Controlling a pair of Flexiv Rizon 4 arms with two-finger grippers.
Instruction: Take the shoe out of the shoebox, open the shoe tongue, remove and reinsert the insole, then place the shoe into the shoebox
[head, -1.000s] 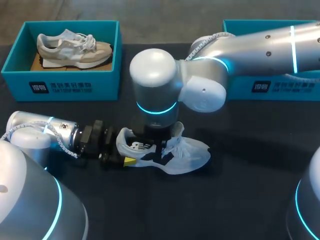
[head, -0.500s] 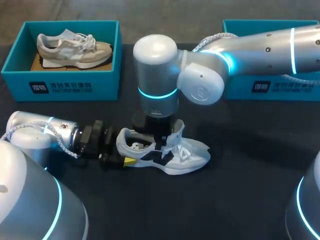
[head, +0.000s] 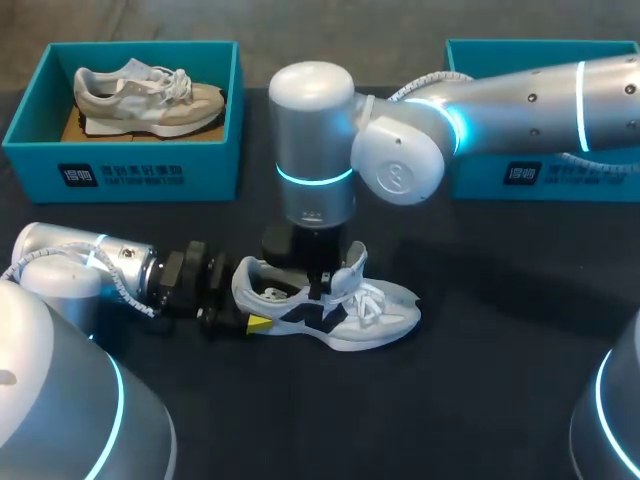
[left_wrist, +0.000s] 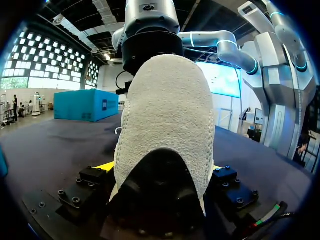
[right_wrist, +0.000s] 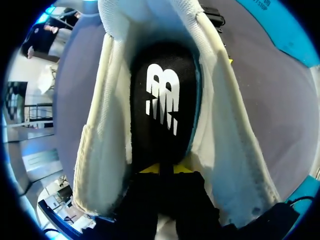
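Observation:
A white shoe (head: 375, 312) stands on its sole on the dark table, toe to the right. My left gripper (head: 248, 296) is shut on its heel (left_wrist: 165, 120), a yellow-tipped finger (left_wrist: 106, 166) on each side. My right gripper (head: 314, 284) comes down from above into the shoe's mouth. In the right wrist view its yellow tips (right_wrist: 162, 169) are pressed together against the black insole (right_wrist: 161, 100) with a white logo, which lies inside the shoe. I cannot tell whether they pinch it. The open teal shoebox (head: 540, 175) stands at the back right, behind my right arm.
A second teal box (head: 120, 172) at the back left holds a beige shoe (head: 150, 100). My right arm spans the table's back right over the shoebox.
My right wrist has swung upright and a little back above the shoe, and its fingers have closed. The left gripper and the shoe have stayed put.

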